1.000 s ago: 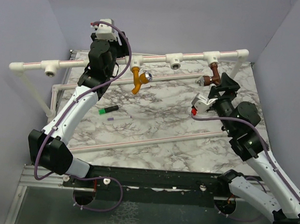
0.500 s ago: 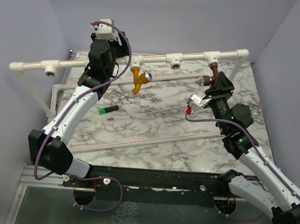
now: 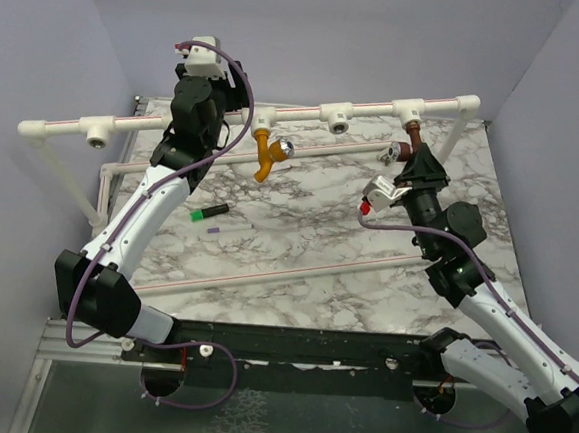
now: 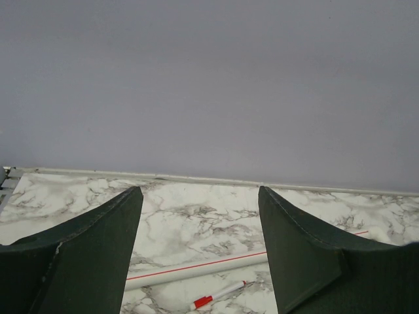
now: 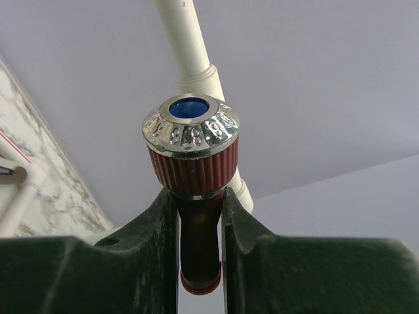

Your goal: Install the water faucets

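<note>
Two faucets hang from the white pipe rail (image 3: 373, 109) in the overhead view. The orange-yellow faucet (image 3: 265, 155) sits under a T-fitting (image 3: 264, 116) near the rail's middle, its silver knob (image 3: 284, 148) turned to the right. The dark reddish-brown faucet (image 3: 413, 138) hangs under the fitting near the rail's right end. My right gripper (image 3: 411, 158) reaches out high above the marble table (image 3: 299, 227) and meets that brown faucet from the front. My left arm (image 3: 150, 201) stands tall beside the rail's left half, well apart from both faucets. A green marker (image 3: 210, 212) lies on the marble near it.

From my left wrist, the left gripper (image 4: 200, 191) is spread wide, with nothing between its fingers (image 4: 105, 235). Beyond them I see the marble, a white pipe with a red line (image 4: 196, 269), a red-and-white pen (image 4: 219, 294) just in front of it, and the purple back wall (image 4: 209, 85).

From my right wrist, the right gripper (image 5: 200, 199) is clenched on the dark reddish-brown faucet (image 5: 195, 173). Both fingers (image 5: 154, 229) press the stem just under its ribbed collar. The chrome cap with a blue centre (image 5: 190, 118) stands above my fingertips. A white pipe (image 5: 186, 39) rises behind it.
</note>
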Robot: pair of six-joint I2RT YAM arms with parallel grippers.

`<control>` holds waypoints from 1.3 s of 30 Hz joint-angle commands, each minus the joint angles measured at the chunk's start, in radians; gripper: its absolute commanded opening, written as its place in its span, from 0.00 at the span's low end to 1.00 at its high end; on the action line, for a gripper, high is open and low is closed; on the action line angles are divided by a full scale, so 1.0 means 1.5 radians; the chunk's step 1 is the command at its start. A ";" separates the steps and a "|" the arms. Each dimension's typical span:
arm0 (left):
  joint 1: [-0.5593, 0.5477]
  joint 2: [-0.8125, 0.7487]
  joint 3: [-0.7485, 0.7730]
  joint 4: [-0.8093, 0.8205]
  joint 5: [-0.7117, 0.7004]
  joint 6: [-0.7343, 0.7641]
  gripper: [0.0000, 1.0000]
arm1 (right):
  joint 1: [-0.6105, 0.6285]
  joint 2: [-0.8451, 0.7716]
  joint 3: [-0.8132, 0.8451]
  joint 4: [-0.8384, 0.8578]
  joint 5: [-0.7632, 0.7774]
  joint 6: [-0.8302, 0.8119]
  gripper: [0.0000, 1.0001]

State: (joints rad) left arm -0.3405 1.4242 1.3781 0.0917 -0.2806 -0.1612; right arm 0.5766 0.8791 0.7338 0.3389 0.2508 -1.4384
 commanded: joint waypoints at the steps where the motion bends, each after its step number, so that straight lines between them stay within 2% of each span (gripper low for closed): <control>1: -0.014 0.043 -0.047 -0.178 0.038 0.032 0.73 | 0.006 -0.005 -0.012 0.046 0.018 0.182 0.00; 7: -0.014 0.045 -0.047 -0.178 0.038 0.031 0.73 | 0.005 -0.012 -0.009 0.073 0.009 0.406 0.00; 12: -0.014 0.045 -0.047 -0.178 0.039 0.032 0.73 | 0.005 -0.003 0.047 0.023 0.042 0.634 0.01; 16: -0.014 0.045 -0.047 -0.178 0.040 0.031 0.73 | 0.005 -0.003 0.050 0.030 0.041 0.758 0.01; 26: -0.014 0.046 -0.047 -0.179 0.041 0.030 0.73 | 0.005 -0.003 0.053 0.004 0.121 1.095 0.01; 34: -0.014 0.047 -0.047 -0.178 0.043 0.030 0.73 | 0.005 -0.010 0.051 -0.045 0.193 1.430 0.01; 39: -0.014 0.048 -0.047 -0.178 0.044 0.029 0.73 | 0.005 -0.004 0.060 -0.090 0.200 1.607 0.01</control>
State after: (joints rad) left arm -0.3359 1.4239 1.3788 0.0906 -0.2810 -0.1604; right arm 0.5648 0.8616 0.7986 0.2996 0.5060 0.4885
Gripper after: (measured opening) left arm 0.729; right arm 0.345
